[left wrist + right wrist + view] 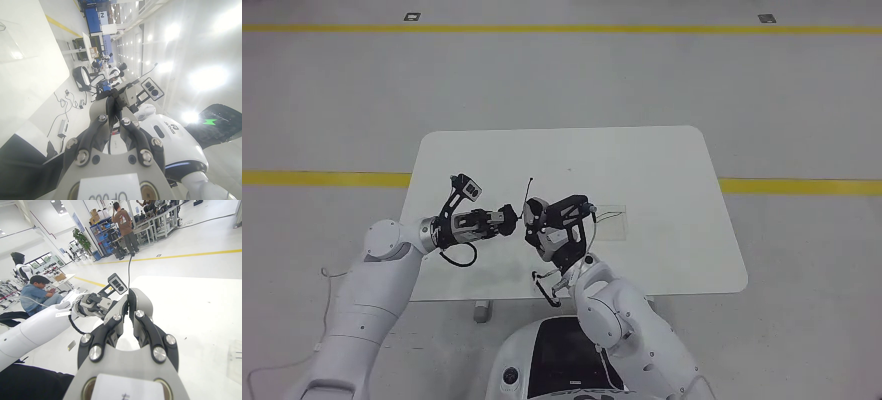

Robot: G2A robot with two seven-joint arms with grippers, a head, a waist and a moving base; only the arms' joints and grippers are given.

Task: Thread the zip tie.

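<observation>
top view first: the one container i can see is a clear shallow tray (610, 222), lying flat on the white table (662, 160) just right of the grippers. in the right wrist view the tray (234, 351) holds a couple of thin dark strips, too faint for me to name.

both grippers meet above the near-middle of the table. the right gripper (129, 297) has its jaws pressed together on the zip tie (129, 275). the black strap rises nearly upright from between the pads, with its small square head at the top end. from above, the zip tie (529, 192) points toward the far side from the right gripper (535, 214). the left gripper (508, 219) sits just left of it, tip to tip, almost touching. in the left wrist view the left gripper (113, 103) has its jaws drawn together, and a thin dark strand runs between the fingers; i cannot tell what it is.

for room, the near edge of the table lies close to the grippers. bare tabletop stretches wide to the far side and to the right past the tray, out to the rounded corners. the left edge is nearer than the right one.

for writing, a white label (110, 186) with dark print sits on the left gripper's base, and a similar label (128, 386) sits on the right one.
</observation>
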